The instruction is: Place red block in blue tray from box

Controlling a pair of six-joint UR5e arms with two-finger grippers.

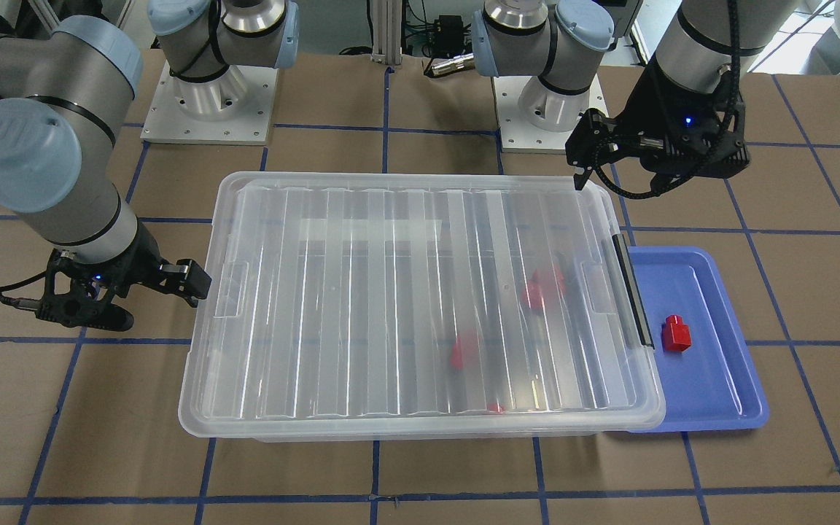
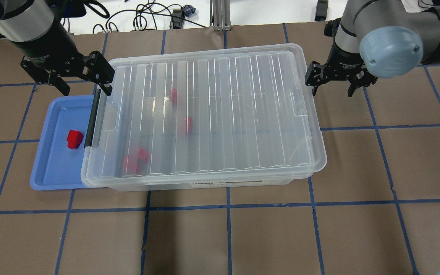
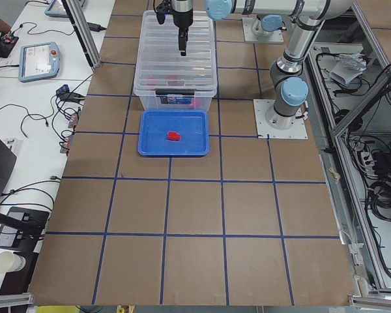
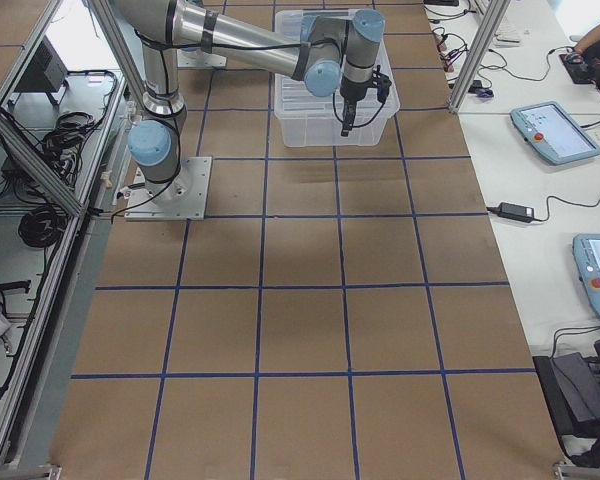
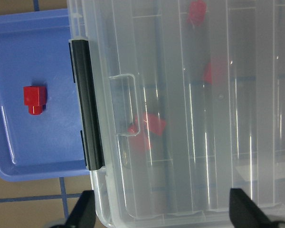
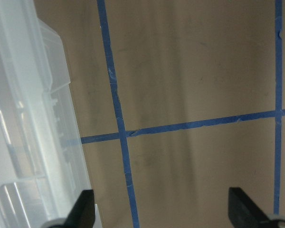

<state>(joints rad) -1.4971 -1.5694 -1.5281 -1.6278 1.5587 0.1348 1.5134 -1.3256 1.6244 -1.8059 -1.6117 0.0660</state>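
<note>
The block [image 2: 75,139] lies in the tray [image 2: 52,172], just beside the lidded box's [image 2: 243,114] latch end. More red blocks [image 2: 138,156] show inside the box. The left tool [image 2: 85,88] hovers released above that end. The right tool [image 2: 332,89], also released, hangs over the bench [image 2: 266,229] at the other end.

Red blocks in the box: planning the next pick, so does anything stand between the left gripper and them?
Yes: the ribbed clear lid lies on the box, covering the red blocks inside; the left gripper hovers at its latch end, jaws open.

The brown, blue-gridded table [image 2: 243,236] carries the box [image 2: 224,95] and, just beside its latched end, the blue tray [image 2: 52,168].
</note>
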